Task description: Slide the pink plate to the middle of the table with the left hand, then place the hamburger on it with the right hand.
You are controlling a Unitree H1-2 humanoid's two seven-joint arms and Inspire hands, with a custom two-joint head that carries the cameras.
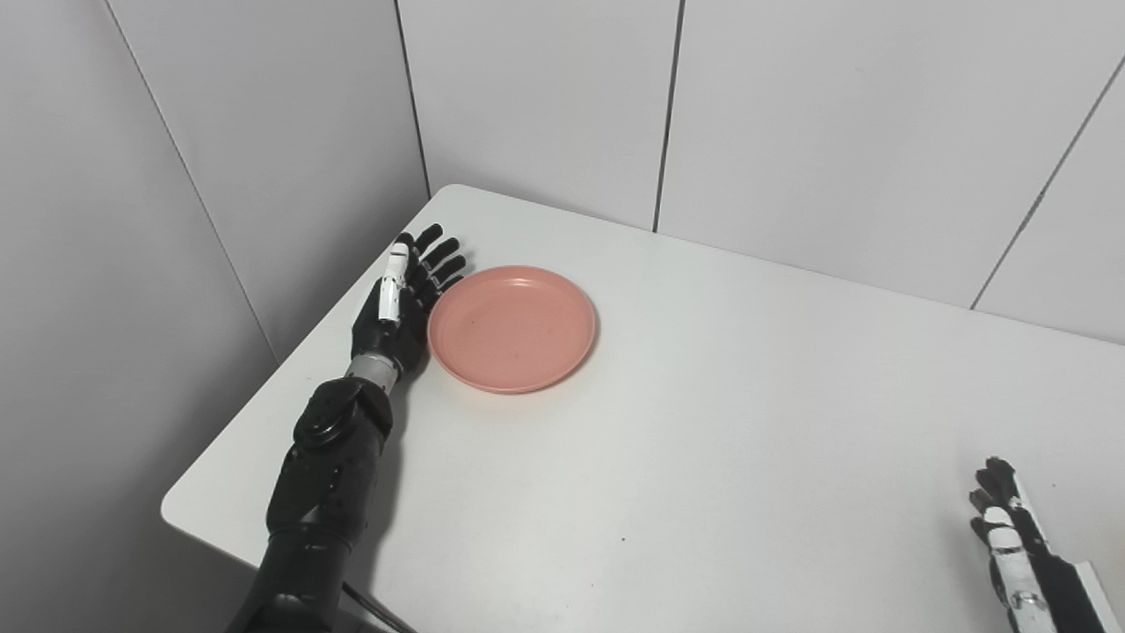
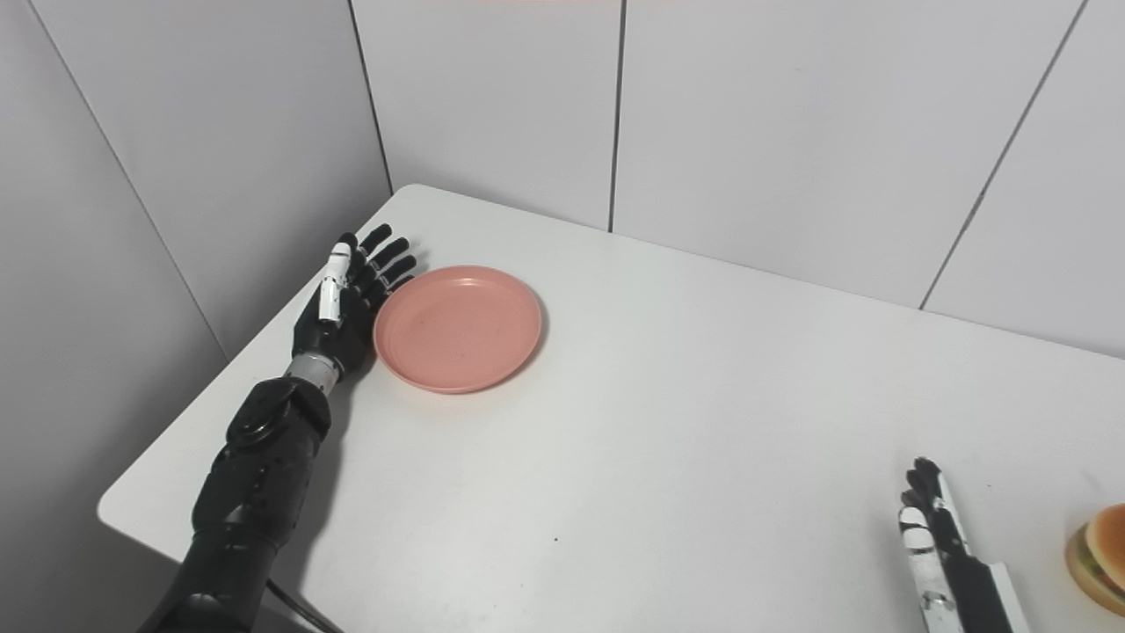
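The pink plate [image 1: 511, 327] lies empty on the white table [image 1: 703, 422], toward its far left corner. My left hand [image 1: 400, 303] is open, fingers stretched out flat, and rests on the table against the plate's left rim. My right hand [image 2: 932, 532] is open and empty at the near right, fingers pointing away from me. The hamburger [image 2: 1099, 556] sits on the table just right of the right hand, cut off by the right eye view's edge; it does not show in the left eye view.
Grey panel walls [image 1: 545, 97] close off the table at the back and left. The table's left edge [image 1: 264, 396] runs close beside my left arm.
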